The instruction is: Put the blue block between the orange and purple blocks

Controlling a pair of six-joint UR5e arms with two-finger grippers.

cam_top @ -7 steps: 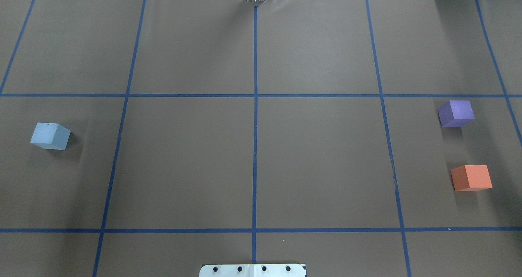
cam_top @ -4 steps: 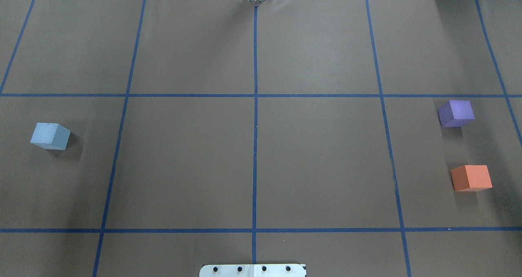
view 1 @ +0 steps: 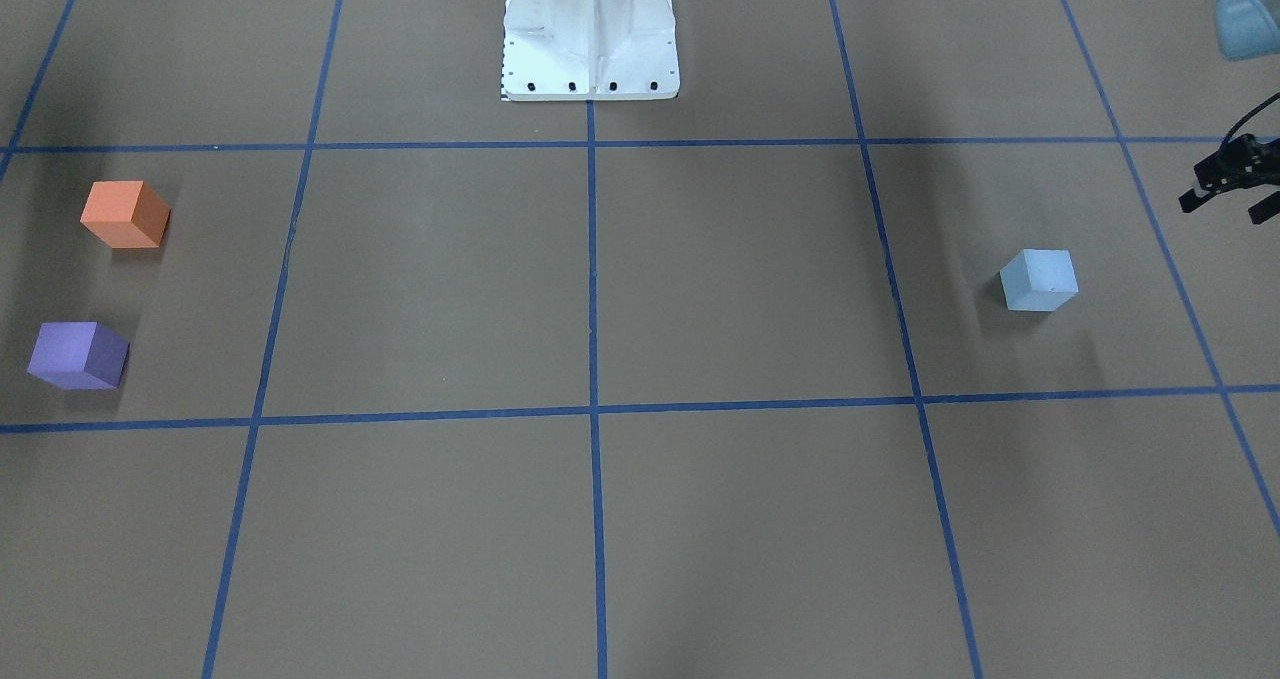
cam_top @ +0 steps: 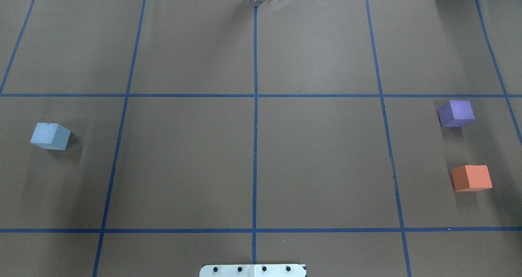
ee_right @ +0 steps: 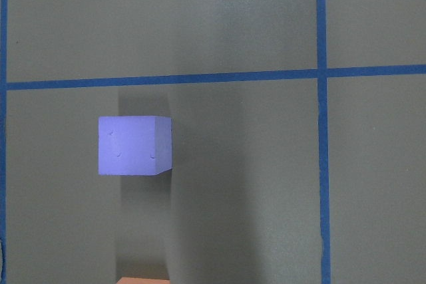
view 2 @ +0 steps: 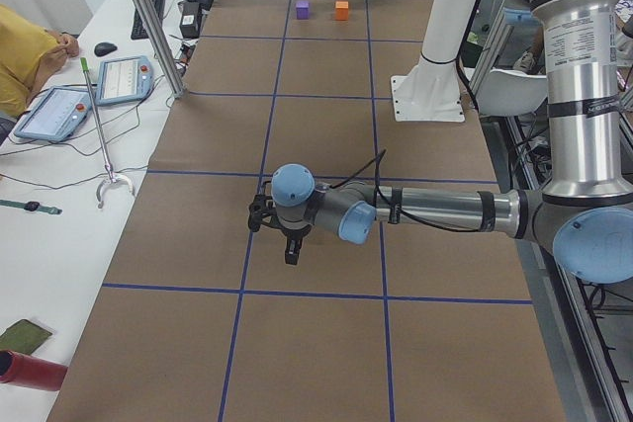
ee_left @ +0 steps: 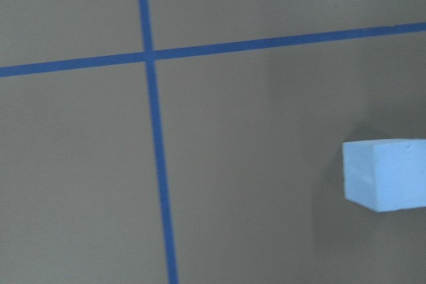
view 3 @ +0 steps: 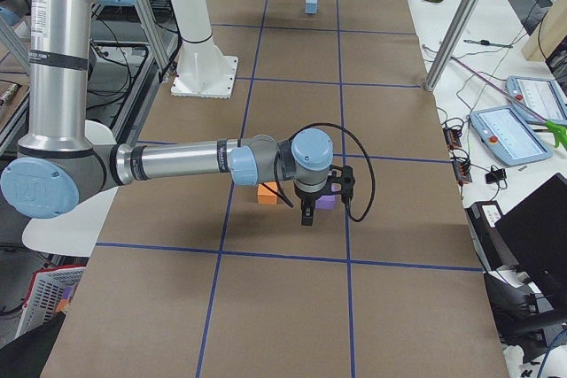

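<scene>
Side views show left pincer (view 2: pixel 275 239) and right pincer (view 3: pixel 310 212), both open; overhead shows blue block (cam_top: pixel 49 136).

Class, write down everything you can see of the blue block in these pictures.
The blue block is a pale blue cube with a matte, foam-like look and a tiny dark speck on top. It sits flat on the brown table cover, squared up with the blue tape lines, inside one grid square on the robot's left side. Only the cover touches it.
</scene>
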